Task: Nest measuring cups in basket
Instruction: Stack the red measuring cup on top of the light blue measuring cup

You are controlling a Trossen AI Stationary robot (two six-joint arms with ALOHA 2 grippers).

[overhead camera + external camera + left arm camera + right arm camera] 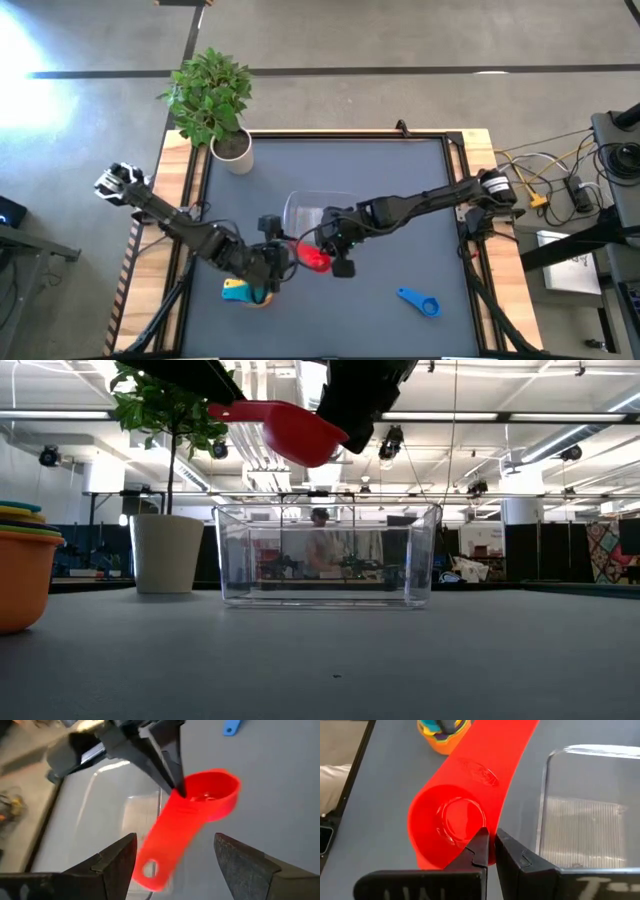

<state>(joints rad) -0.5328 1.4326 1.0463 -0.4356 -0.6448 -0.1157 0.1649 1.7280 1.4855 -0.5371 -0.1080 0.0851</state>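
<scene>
The red measuring cup [316, 259] hangs in the air over the table's near middle, just in front of the clear basket [318, 213], which stands on the table. My right gripper [490, 845] is shut on the cup's bowl. My left gripper [175, 865] is open, and its fingers stand on either side of the cup's handle end [149, 869]. I cannot tell whether they touch it. An orange cup with other cups nested in it [248, 291] stands near my left gripper. A blue cup [420, 301] lies apart, toward the table's near right. My right gripper pinches the rim of the red cup's bowl [470, 851], on the side near where the handle starts. One finger is inside the bowl and one outside. The fingers come slanting down from the table's right. The cup is lifted clear and roughly level, with its handle [240, 410] pointing at the left arm.
A white pot with a green plant [233, 150] stands at the table's far left corner. The table's wooden edges [190, 190] frame the dark mat. Cables and gear [560, 185] lie beyond the right edge. There is open mat [400, 190] right of the basket.
</scene>
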